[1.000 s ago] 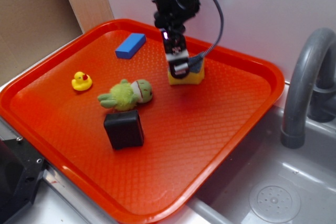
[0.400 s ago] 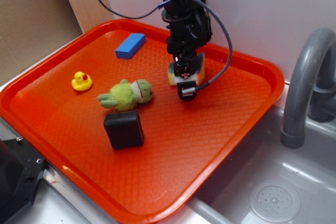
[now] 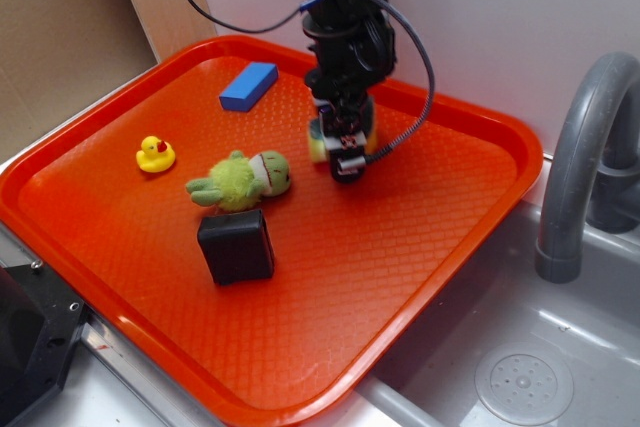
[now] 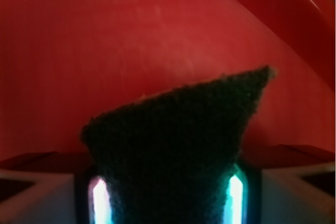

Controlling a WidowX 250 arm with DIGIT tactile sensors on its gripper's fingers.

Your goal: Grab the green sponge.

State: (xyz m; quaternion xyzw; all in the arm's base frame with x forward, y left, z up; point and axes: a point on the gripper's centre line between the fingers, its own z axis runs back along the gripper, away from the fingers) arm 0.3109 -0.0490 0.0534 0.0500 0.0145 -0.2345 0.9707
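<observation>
At the far left of the orange tray (image 3: 470, 237) sits a small yellow duck (image 3: 155, 154); further back lies a blue block (image 3: 248, 85), its long side running away toward the wall; nearer the middle a fuzzy green plush toy (image 3: 240, 180) lies on its side, with a black box (image 3: 236, 246) just in front of it; none of these touches the others, save that the plush and the box sit very close.

Right of the plush, the gripper (image 3: 345, 152) points down over the tray, and the green sponge (image 3: 318, 140) shows as a sliver of yellow foam at its left side, mostly hidden behind the arm; whether the sponge rests on the tray or hangs just clear of it I cannot tell from this side view.

From the wrist camera the matter is plainer: the green sponge (image 4: 178, 150) fills the space between the two fingers, its dark scouring face toward the lens and its pointed end slanting up to the right; the jaws appear clamped on its flanks, so the gripper is grasping the sponge across its short width, with the long axis running out ahead of the fingers; the sponge lies directly within the grip, not off to either side.

Off to the right stands a grey tap (image 3: 585, 157) over the sink (image 3: 520, 377).
</observation>
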